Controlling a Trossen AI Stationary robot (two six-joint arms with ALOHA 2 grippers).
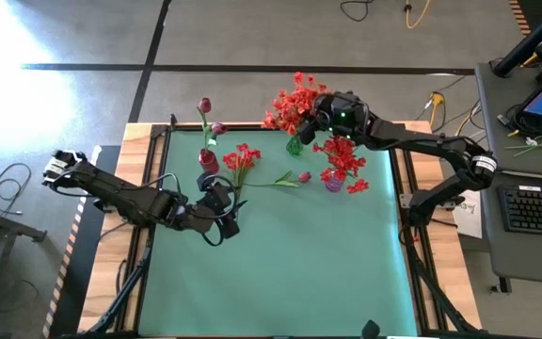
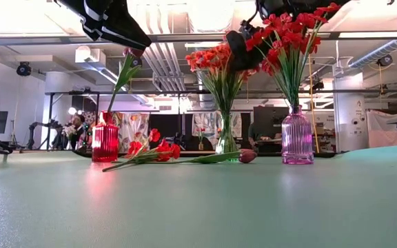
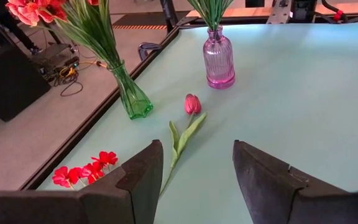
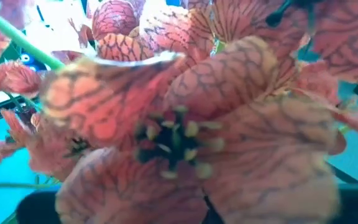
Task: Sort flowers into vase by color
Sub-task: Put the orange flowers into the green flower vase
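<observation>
The mat [image 1: 280, 273] carries three vases in a row at its far side, so each colour has its own place. The right gripper [image 1: 332, 111] hovers over that row, buried among orange-red sprays [image 1: 292, 104]; its wrist camera sees little but blossoms [image 4: 179, 124]. Its jaws are closed, though the blooms hide whether a stalk is pinched. Just below it stands the green vase [image 1: 294, 146] holding those sprays, and beside it the purple vase [image 1: 334, 181] with bright red clusters [image 1: 344, 158].

The left gripper [image 1: 219, 209] waits well above the mat, fingers [image 3: 135, 186] spread and empty, aimed at the loose stems. Just ahead of it lie a red spray [image 1: 241, 162] and a magenta tulip [image 1: 303, 176], both flat and unsorted. Beside it, the red vase [image 1: 209, 160] holds two upright tulip buds [image 1: 204, 105], likely where the loose tulip belongs.
</observation>
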